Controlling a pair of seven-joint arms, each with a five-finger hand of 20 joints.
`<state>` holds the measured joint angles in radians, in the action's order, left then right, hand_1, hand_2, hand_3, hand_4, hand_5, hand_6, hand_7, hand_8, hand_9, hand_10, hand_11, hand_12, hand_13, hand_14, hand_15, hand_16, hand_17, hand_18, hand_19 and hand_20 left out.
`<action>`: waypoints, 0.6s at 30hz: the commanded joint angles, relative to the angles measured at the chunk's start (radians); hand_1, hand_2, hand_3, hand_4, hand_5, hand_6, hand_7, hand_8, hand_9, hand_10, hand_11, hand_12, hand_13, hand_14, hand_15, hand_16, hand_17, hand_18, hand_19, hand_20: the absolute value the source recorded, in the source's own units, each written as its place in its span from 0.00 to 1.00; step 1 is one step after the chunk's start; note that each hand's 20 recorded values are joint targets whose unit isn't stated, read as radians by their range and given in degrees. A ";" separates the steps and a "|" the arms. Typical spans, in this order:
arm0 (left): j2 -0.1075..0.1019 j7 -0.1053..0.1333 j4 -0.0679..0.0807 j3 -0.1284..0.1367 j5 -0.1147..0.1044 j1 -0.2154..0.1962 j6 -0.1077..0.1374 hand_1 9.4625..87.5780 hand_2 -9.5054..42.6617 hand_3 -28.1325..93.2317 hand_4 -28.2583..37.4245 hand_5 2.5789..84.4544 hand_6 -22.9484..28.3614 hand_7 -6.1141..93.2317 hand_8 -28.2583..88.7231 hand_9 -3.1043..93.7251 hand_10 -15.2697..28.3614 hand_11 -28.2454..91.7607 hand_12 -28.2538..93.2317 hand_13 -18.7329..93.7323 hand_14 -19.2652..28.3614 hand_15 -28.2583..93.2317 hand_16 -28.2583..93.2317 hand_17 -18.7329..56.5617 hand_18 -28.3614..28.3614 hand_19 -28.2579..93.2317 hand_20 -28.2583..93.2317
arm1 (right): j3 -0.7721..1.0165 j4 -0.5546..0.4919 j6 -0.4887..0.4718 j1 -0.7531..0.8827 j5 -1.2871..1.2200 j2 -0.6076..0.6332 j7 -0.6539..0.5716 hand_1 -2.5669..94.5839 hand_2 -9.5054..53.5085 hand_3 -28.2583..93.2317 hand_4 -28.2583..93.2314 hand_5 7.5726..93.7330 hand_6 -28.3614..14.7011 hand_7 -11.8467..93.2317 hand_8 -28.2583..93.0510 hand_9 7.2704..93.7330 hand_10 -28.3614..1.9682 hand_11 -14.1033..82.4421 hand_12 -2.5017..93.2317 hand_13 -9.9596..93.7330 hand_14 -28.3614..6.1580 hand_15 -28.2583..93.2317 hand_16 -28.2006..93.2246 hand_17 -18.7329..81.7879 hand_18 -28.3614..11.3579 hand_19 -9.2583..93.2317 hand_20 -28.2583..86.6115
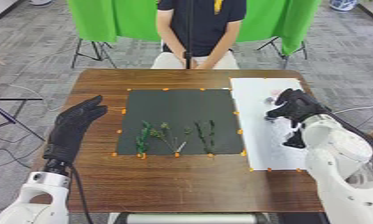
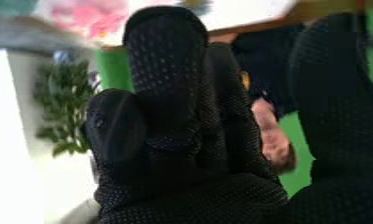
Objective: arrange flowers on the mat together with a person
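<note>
The left hand (image 1: 74,127) stands open over the table, left of the dark mat (image 1: 178,107). Over the white sheet (image 1: 258,135) on the right is the right hand (image 1: 296,105), its fingers relaxed and holding nothing visible. In the right wrist view the right hand (image 2: 169,100) has its fingers extended, the thumb well apart from them. Several green stems (image 1: 143,136) lie along the mat's near part, with darker ones (image 1: 205,136) to their right. Pale pink flowers (image 1: 276,93) lie on the sheet beside the right fingertips; the right wrist view has blurred pink flowers (image 2: 85,19) beyond the fingers.
Small orange markers (image 1: 124,111) line the mat and the sheet. The brown table (image 1: 174,185) extends around both. A green cloth (image 1: 293,22) hangs behind the table, with stand legs (image 1: 95,52) below it.
</note>
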<state>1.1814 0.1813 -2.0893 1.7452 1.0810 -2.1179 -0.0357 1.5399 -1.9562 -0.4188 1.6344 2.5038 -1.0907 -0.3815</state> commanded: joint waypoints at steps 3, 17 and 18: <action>0.004 -0.003 -0.004 0.007 -0.001 -0.010 0.014 0.21 0.09 0.74 0.09 0.53 0.54 0.16 0.20 0.49 0.65 0.40 0.37 0.44 0.76 0.34 0.29 0.25 0.75 0.30 0.37 | -0.039 0.069 0.017 -0.035 0.084 0.033 0.030 0.43 0.00 0.66 0.00 0.61 0.60 0.25 0.17 0.83 0.46 0.36 0.24 0.99 0.71 0.60 0.47 0.82 0.44 1.00 0.56; 0.014 -0.007 -0.002 0.009 0.004 -0.006 0.001 0.21 0.09 0.74 0.09 0.53 0.54 0.16 0.20 0.49 0.65 0.40 0.37 0.44 0.75 0.34 0.29 0.25 0.75 0.30 0.37 | -0.078 0.118 0.031 -0.034 0.067 0.012 0.047 0.41 0.00 0.73 0.00 0.62 0.62 0.25 0.16 0.88 0.49 0.36 0.24 1.00 0.74 0.64 0.45 0.85 0.48 1.00 0.57; 0.016 -0.007 -0.001 0.010 0.005 -0.005 0.000 0.21 0.09 0.74 0.09 0.53 0.54 0.16 0.20 0.49 0.65 0.40 0.37 0.44 0.76 0.34 0.29 0.25 0.75 0.29 0.37 | -0.085 0.125 0.034 -0.036 0.068 0.012 0.046 0.42 0.00 0.73 0.00 0.62 0.62 0.25 0.16 0.88 0.49 0.36 0.24 1.00 0.74 0.64 0.45 0.85 0.48 1.00 0.57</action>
<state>1.1836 0.1813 -2.0897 1.7494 1.0826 -2.1165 -0.0351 1.4810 -1.8541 -0.4089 1.6012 2.5476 -1.0671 -0.3520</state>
